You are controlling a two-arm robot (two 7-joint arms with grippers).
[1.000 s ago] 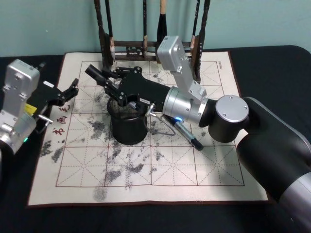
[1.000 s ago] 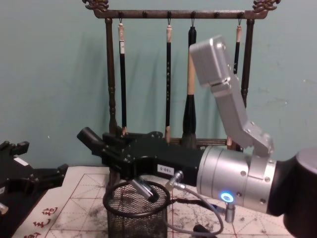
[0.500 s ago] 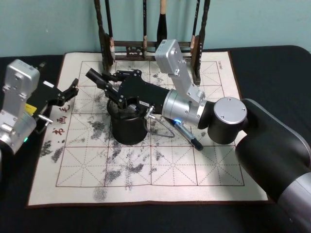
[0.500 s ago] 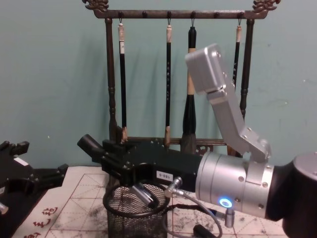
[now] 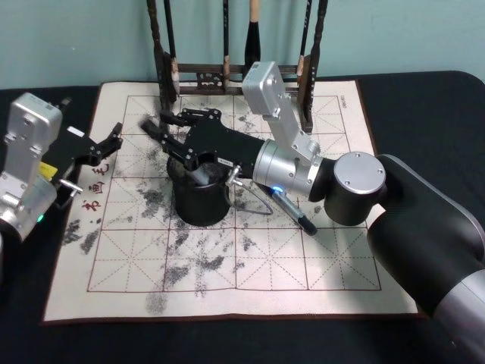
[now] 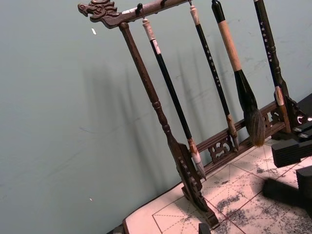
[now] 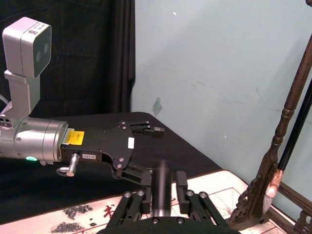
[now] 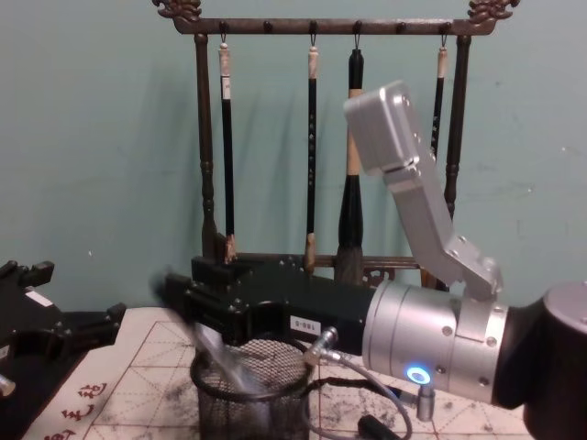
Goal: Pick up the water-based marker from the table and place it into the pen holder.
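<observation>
- The right gripper (image 5: 168, 133), at the centre of the head view, hangs just over the pen holder (image 5: 201, 206) with its fingers apart. The marker (image 8: 218, 356) slants loose between them, top end up-left, low end seemingly past the rim.
- Leaning that far, it could catch the rim and flip out, or tip the light mesh cup.
- If it escapes, it would land on the mat (image 5: 303, 265), perhaps beside the other pen (image 5: 297, 216) lying lower right of the cup.
- Pulling away carelessly, the fingers could hook the marker's top.
- The left gripper (image 5: 114, 139), at the left edge with fingers apart, sits idle.
</observation>
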